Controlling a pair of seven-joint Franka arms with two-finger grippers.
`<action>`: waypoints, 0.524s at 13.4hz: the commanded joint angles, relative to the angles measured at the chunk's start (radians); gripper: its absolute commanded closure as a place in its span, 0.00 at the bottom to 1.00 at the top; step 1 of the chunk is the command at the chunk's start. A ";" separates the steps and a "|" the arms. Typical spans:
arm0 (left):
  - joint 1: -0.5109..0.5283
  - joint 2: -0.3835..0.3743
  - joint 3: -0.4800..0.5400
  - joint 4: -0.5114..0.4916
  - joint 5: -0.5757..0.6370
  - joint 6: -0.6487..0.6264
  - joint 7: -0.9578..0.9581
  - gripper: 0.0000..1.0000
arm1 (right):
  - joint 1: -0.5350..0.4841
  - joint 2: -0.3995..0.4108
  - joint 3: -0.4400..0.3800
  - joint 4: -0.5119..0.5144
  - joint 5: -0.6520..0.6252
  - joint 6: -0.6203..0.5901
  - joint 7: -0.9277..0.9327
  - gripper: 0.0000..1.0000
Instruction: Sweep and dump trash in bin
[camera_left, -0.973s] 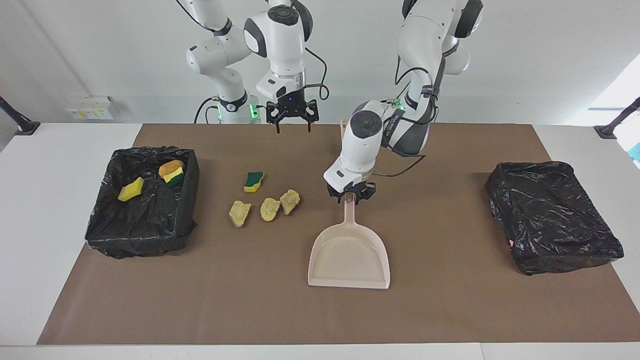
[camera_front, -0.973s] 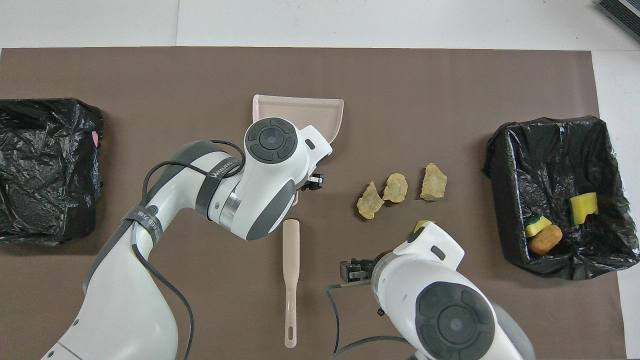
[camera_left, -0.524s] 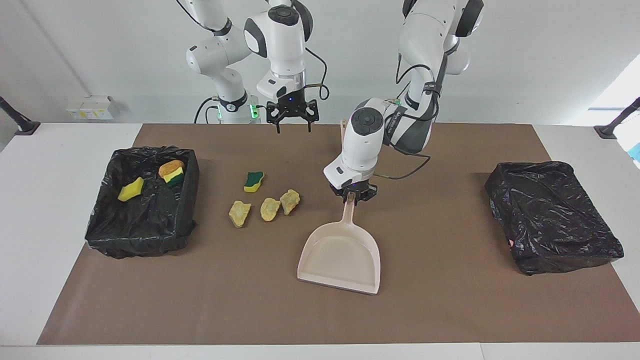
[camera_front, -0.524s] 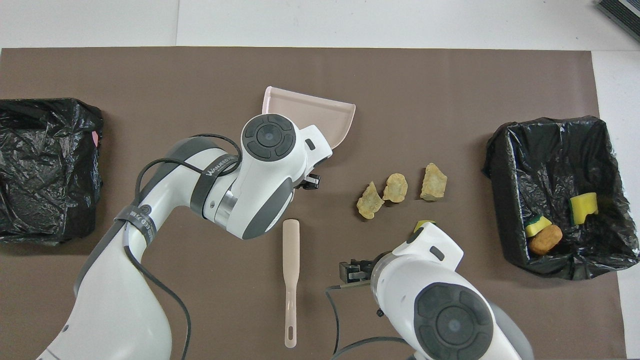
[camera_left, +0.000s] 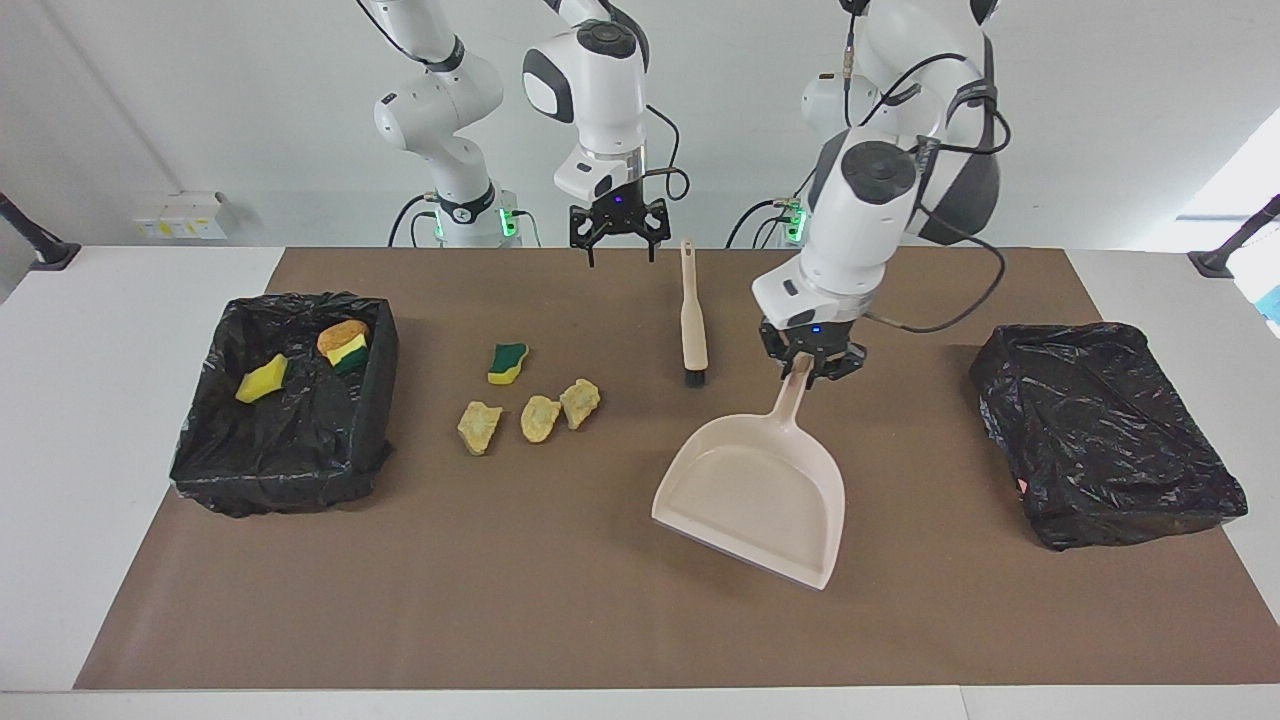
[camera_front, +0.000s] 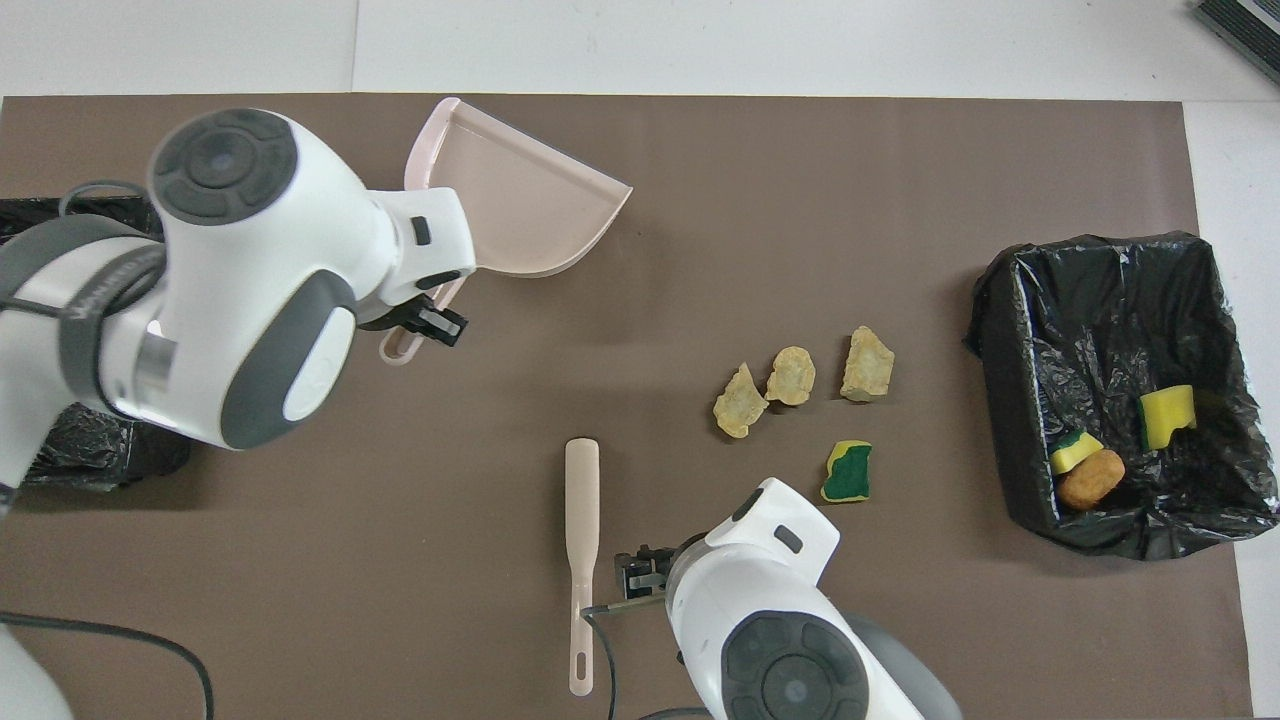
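Four scraps lie loose on the brown mat left of centre in the facing view: three tan foam lumps in a row and a green-and-yellow sponge just above them. At the left edge of the mat an open bin lined with a black bag holds a yellow sponge piece, an orange-brown lump and a second green-and-yellow sponge touching that lump. The left gripper has its fingers clamped on the handle of the beige dustpan, which hangs tilted right of centre, its mouth toward the lower edge of the frame. The right gripper hangs over the upper middle of the mat, fingers spread wide and holding nothing. A beige brush lies flat between the two grippers. A second black-bagged bin sits at the right of the tabletop.
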 joint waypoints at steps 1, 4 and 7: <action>0.111 -0.051 -0.012 -0.028 0.011 -0.048 0.204 1.00 | 0.065 0.058 0.005 -0.011 0.027 0.105 0.097 0.00; 0.211 -0.055 -0.011 -0.035 0.012 -0.075 0.405 1.00 | 0.132 0.135 0.006 -0.009 0.012 0.185 0.202 0.00; 0.283 -0.096 -0.011 -0.109 0.054 -0.046 0.632 1.00 | 0.204 0.218 0.006 -0.009 -0.046 0.257 0.332 0.00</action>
